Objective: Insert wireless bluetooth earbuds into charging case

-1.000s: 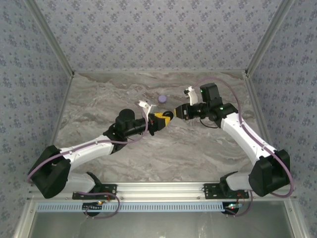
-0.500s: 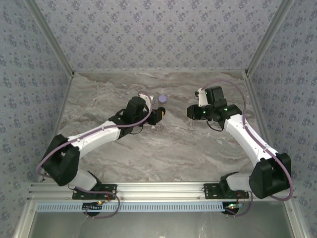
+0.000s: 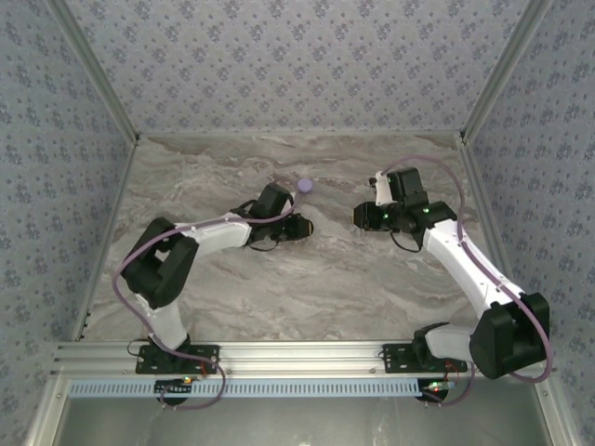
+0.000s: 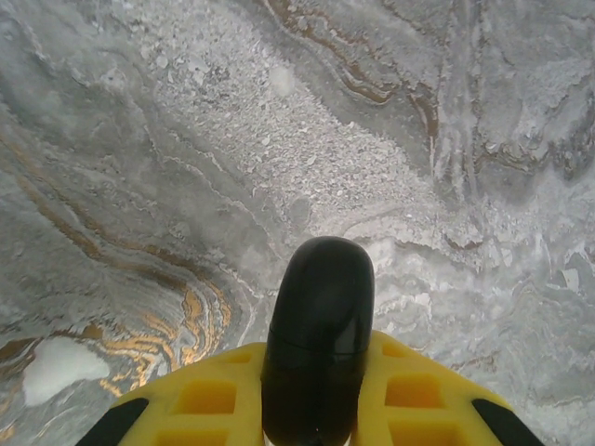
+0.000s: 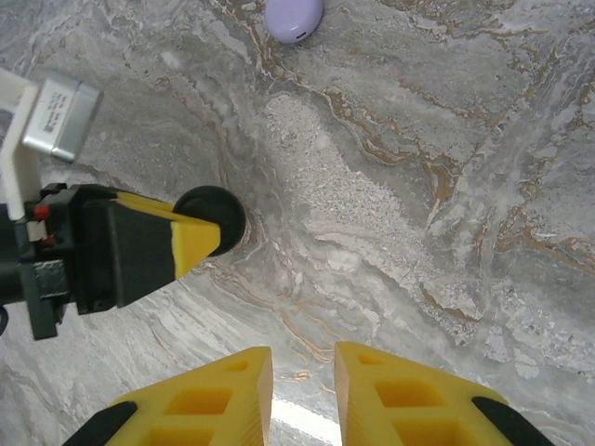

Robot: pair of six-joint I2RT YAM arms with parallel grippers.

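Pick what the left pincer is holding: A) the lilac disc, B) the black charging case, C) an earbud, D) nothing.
B: in the left wrist view the glossy black charging case sits clamped between the yellow fingers of the left pincer; the lilac disc lies apart on the table.

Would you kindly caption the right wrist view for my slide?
Left gripper grips the black charging case; lilac disc lies beyond.
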